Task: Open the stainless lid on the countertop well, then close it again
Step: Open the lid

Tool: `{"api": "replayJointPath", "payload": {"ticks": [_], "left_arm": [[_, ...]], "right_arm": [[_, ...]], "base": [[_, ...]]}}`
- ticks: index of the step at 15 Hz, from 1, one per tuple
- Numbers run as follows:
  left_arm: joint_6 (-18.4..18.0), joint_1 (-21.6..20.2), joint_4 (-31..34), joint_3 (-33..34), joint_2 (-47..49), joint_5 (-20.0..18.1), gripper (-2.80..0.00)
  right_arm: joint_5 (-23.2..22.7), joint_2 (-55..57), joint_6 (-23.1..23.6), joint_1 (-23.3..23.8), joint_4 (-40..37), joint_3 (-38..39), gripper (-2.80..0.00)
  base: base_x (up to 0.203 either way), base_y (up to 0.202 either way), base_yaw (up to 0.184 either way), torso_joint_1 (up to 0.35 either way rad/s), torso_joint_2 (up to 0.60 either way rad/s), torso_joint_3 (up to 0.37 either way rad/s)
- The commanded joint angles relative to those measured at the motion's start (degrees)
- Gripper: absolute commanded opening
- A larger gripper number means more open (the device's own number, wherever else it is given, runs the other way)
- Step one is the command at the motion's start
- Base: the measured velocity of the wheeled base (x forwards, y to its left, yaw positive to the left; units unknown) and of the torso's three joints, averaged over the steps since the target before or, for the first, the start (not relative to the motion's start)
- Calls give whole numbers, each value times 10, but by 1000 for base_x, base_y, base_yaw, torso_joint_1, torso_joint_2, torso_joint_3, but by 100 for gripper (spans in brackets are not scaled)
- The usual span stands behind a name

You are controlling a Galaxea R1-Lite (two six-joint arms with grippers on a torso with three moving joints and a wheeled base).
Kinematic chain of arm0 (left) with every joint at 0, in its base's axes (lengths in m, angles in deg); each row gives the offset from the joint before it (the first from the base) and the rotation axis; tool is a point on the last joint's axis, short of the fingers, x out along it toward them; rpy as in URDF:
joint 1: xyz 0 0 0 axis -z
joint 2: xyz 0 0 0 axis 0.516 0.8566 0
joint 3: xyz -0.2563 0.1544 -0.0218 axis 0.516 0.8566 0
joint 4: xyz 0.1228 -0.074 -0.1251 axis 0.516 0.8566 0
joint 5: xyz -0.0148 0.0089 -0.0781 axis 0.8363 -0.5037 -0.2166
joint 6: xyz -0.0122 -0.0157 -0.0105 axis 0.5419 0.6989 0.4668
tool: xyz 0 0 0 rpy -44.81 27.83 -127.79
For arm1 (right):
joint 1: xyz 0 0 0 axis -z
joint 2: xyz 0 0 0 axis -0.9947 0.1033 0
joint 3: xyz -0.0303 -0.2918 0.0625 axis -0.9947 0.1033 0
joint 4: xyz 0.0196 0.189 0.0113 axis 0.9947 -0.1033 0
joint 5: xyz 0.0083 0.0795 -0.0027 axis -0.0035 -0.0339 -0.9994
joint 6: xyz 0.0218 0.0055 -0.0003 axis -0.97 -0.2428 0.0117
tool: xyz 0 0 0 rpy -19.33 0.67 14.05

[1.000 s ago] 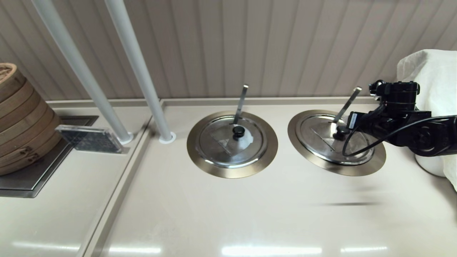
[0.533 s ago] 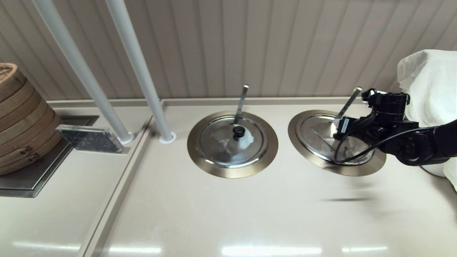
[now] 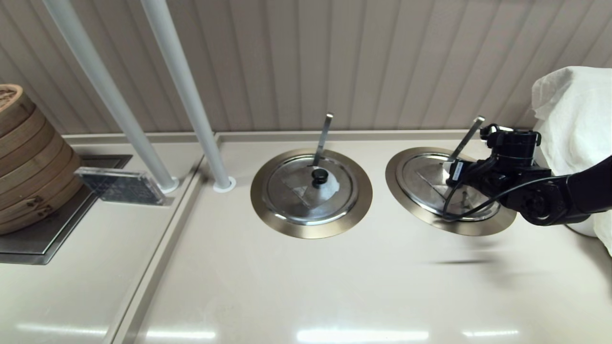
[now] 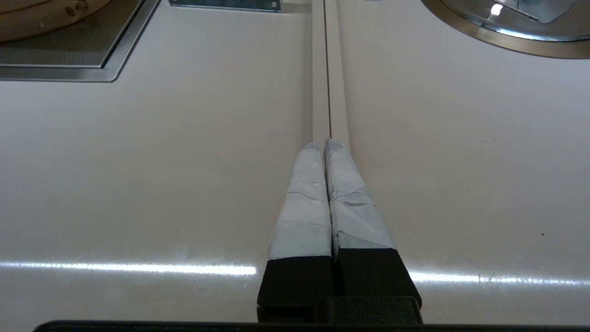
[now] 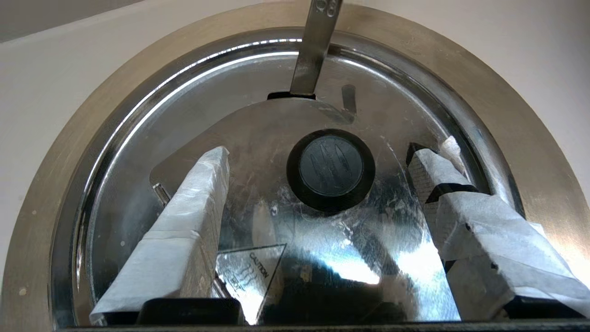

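Note:
The stainless lid (image 3: 423, 179) lies flat in the countertop well, whose bronze-steel ring (image 3: 393, 179) shows around it. A flat utensil handle (image 3: 466, 138) slants up through the lid's far edge. My right gripper (image 3: 458, 177) hovers over the lid's centre. In the right wrist view it (image 5: 319, 151) is open, its taped fingers (image 5: 193, 207) standing on either side of the black knob (image 5: 330, 166) without touching it. The lid (image 5: 258, 138) carries a caution sticker. My left gripper (image 4: 322, 144) is shut and empty over the counter seam, outside the head view.
A twin lid (image 3: 311, 188) with a near-upright handle sits in the left ring. Two white poles (image 3: 186, 95) rise at the back left. Bamboo steamers (image 3: 28, 162) and a clear block (image 3: 119, 186) stand at far left. A white cloth (image 3: 573, 110) covers something at far right.
My right arm has slid left and a little lower, bringing the gripper over the lid's knob. The lid has not moved.

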Motion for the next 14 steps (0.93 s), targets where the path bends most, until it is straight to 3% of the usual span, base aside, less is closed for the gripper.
{"api": "replayJointPath", "payload": {"ticks": [1, 14], "left_arm": [[0, 0, 0, 0, 0, 0, -280], [0, 0, 0, 0, 0, 0, -280]], "right_arm": [[0, 22, -3, 0, 44, 0, 0], [0, 56, -8, -5, 85, -2, 0]], "base": [[0, 0, 0, 0, 0, 0], [0, 0, 0, 0, 0, 0]]}}
